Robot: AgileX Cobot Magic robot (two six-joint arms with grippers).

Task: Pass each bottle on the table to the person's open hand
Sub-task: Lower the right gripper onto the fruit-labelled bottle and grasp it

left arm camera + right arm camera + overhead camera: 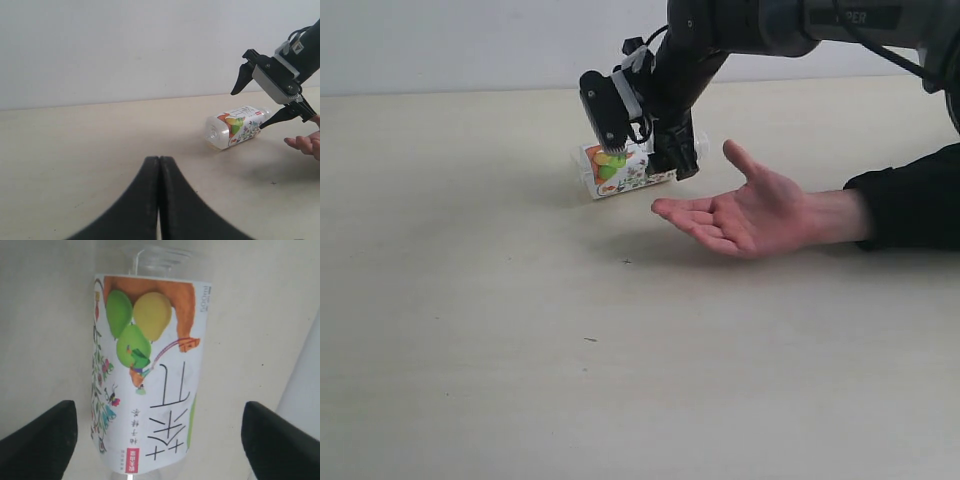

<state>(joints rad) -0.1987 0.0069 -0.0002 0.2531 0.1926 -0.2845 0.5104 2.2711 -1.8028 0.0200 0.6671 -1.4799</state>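
R hand (648,160) spread wide over lying bottle (620,178).

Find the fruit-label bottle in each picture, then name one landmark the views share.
Exterior view: bottle lies above centre, left of the open hand.
Left wrist view: bottle lies on the table, near that hand's fingertips.
Right wrist view: bottle fills the middle.
Shared landmark: the open right gripper over it.

The table (500,380) under me is a wide, pale beige top with faint wood grain. One clear bottle (617,176) lies on its side on it, with its orange-and-green fruit label facing up. A few tiny dark specks (626,261) dot the bare surface.
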